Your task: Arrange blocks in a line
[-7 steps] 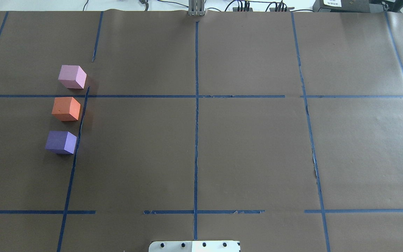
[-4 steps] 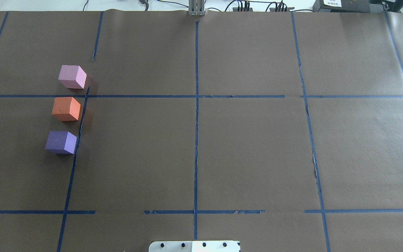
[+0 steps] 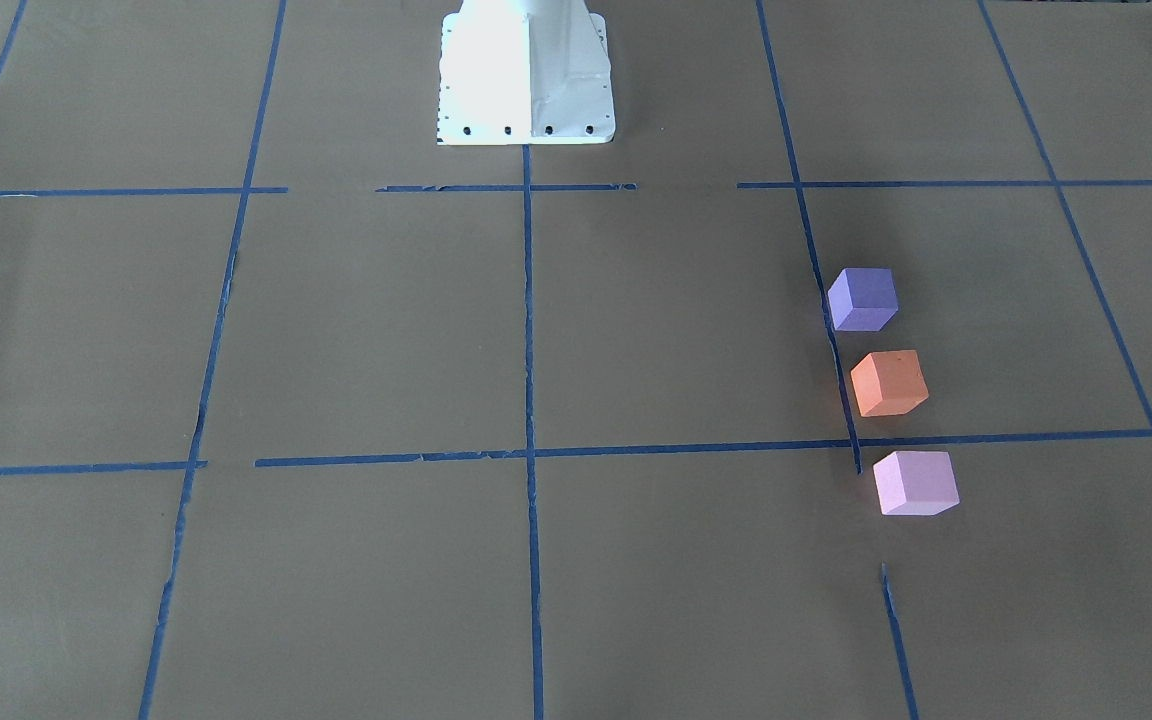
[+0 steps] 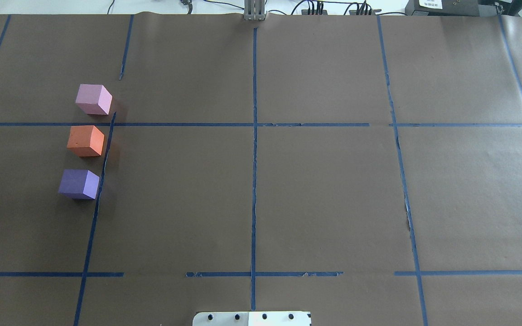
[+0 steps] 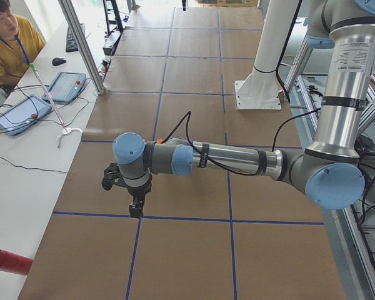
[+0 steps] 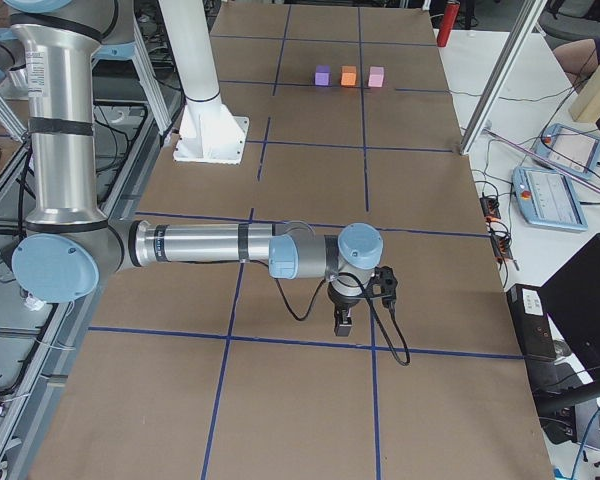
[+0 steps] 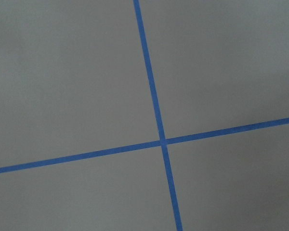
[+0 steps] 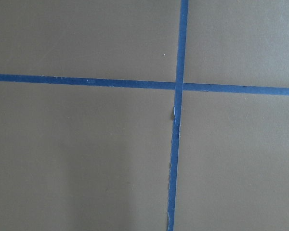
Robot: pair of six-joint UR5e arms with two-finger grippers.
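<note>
Though absent overhead, left pincer [image 5: 135, 210] and right pincer [image 6: 343, 324] in side views, grip state unclear

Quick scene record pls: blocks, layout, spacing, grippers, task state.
blocks: purple block, orange block, pink block
layout: one row, robot's left side; purple nearest base, orange middle, pink farthest
spacing: apart, none touching
left gripper: clear of blocks; state cannot tell
right gripper: clear of blocks; state cannot tell
task: line looks formed

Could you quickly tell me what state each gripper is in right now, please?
Left gripper: cannot be told; seen only in the side view.
Right gripper: cannot be told; seen only in the side view.
</note>
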